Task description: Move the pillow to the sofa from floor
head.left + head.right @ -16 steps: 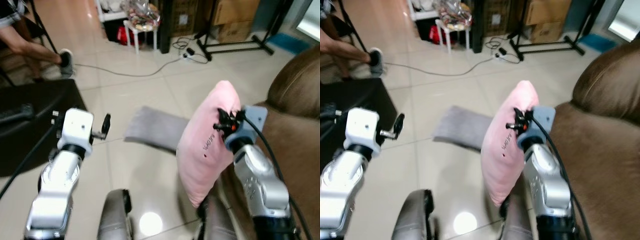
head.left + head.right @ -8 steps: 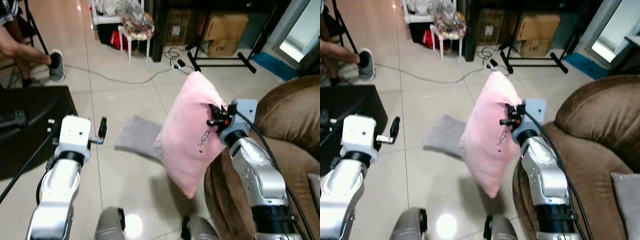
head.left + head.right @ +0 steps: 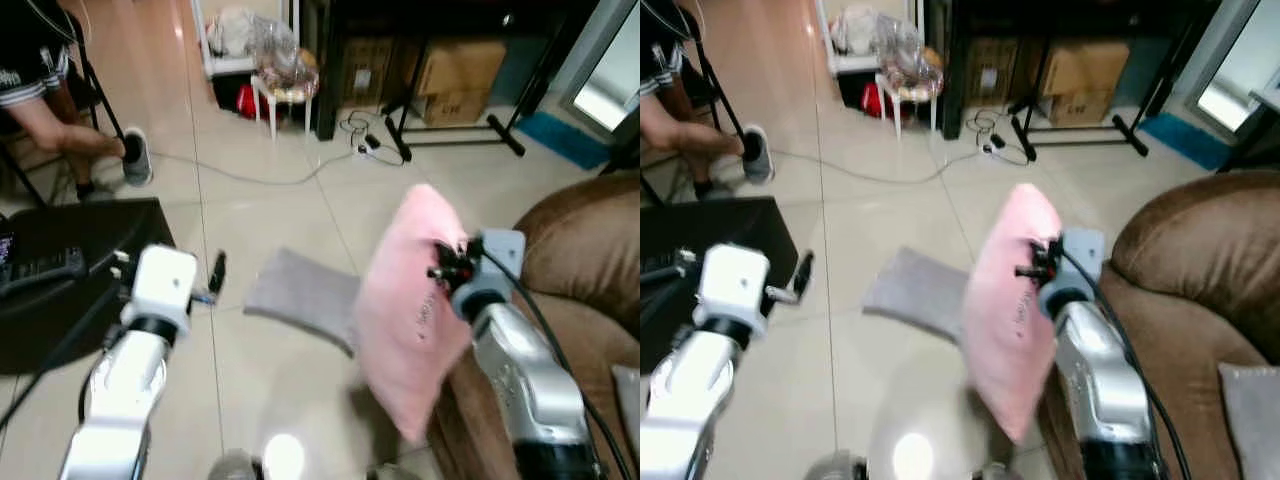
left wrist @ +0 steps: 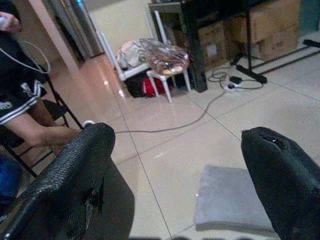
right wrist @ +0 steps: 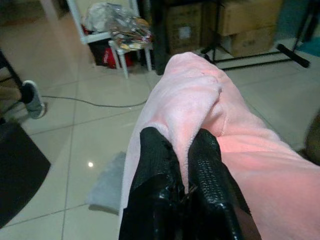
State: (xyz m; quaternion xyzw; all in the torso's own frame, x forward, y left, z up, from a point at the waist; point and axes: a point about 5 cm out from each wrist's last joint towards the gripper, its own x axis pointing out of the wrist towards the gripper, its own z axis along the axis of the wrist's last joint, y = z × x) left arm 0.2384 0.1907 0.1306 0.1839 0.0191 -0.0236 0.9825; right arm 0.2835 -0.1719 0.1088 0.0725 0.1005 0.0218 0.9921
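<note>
**Pink pillow held off the floor beside the sofa**

At the far left a seated person's leg and sneaker rest on the glossy beige tile floor, behind a black ottoman that lies to the outer side of the left end effector. That end effector is raised over the floor with its two black fingers spread wide and nothing between them. Ahead of it and toward the right arm, a flat grey cushion lies on the tiles. Right of the cushion, the right end effector has its fingers pressed together on a fold of the soft pink fabric pillow, which hangs clear of the floor. Just to the right of that end effector is the brown upholstered sofa.
</note>
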